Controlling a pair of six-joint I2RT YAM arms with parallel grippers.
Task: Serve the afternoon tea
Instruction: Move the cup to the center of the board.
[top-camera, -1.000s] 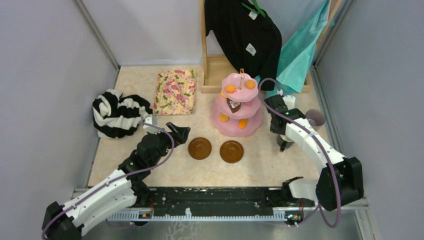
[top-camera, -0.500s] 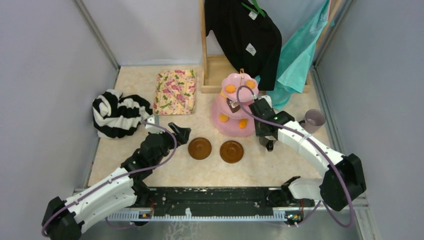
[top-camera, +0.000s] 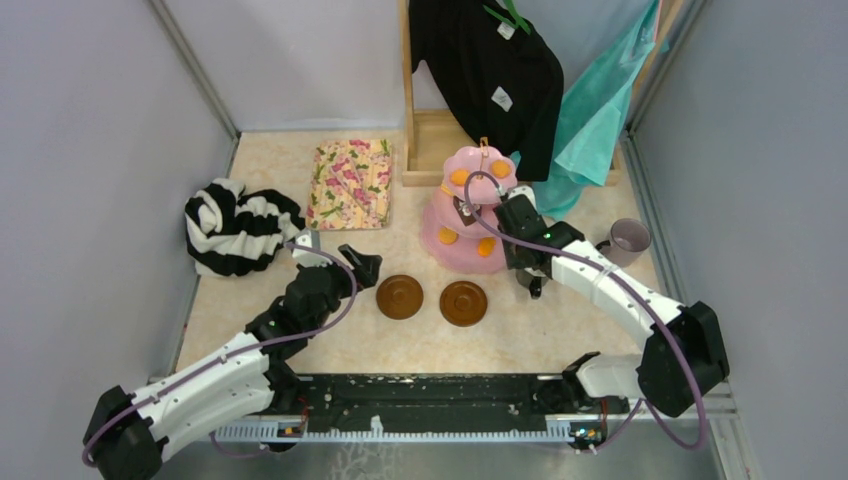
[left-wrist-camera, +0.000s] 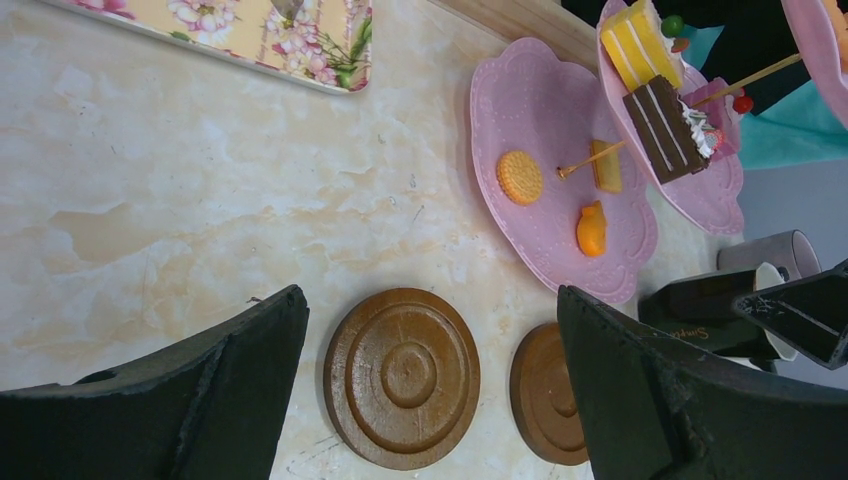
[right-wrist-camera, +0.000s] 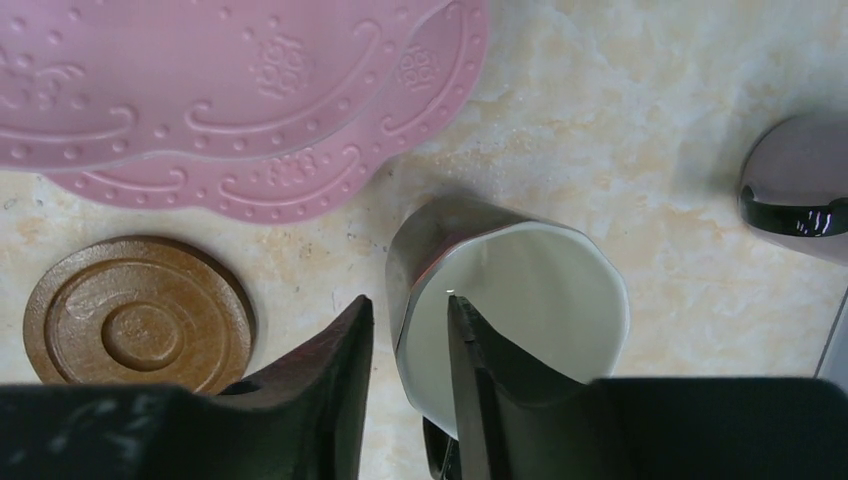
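- Top external view: the left arm (top-camera: 215, 372) is stretched low over the table (top-camera: 560, 330) from its base at 7 o'clock towards 1 o'clock.
- The left gripper (top-camera: 360, 262) is held just at 10 o'clock of the left saucer (top-camera: 400, 297).
- Its jaws are spread wide; in the left wrist view that saucer is framed between the two fingers (left-wrist-camera: 200, 400).
- The right arm (top-camera: 610, 285) is bowed from its base at 5 o'clock towards 11 o'clock, and its wrist is bent downward beside the bottom tier of the pink cake stand (top-camera: 475, 215).
- The right gripper (top-camera: 532, 284) is placed at 2 o'clock of the right saucer (top-camera: 463, 302), apart from it.
- In the right wrist view its jaws are slightly open astride the rim of the cream mug (right-wrist-camera: 520, 300), one finger inside and one outside.
- Whether that mug is resting on the table cannot be told.
- The lilac mug (top-camera: 628, 238) is set at 3 o'clock of the stand, well apart from both saucers.
- Orange pastries (top-camera: 461, 177) are seen on the top and bottom tiers, and a brown pastry (top-camera: 467, 210) on the middle tier.
- The floral cloth (top-camera: 350, 183) is laid at 10 o'clock of the stand, and the striped garment (top-camera: 235, 228) is heaped at 8 o'clock of the cloth.
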